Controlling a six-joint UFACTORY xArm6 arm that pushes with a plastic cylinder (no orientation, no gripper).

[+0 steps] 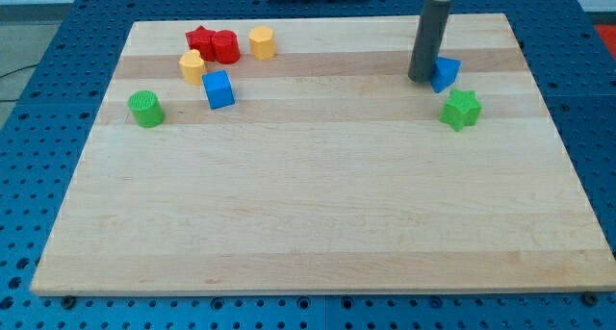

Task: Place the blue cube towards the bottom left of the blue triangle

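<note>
Camera view has my tip (421,79) parked right against the blue triangle (445,73), at its 9 o'clock. No jaws on this rig, just the bare rod. Blue cube (218,89) sits way off toward the board's 10 o'clock, by the yellow blocks (192,66).
</note>
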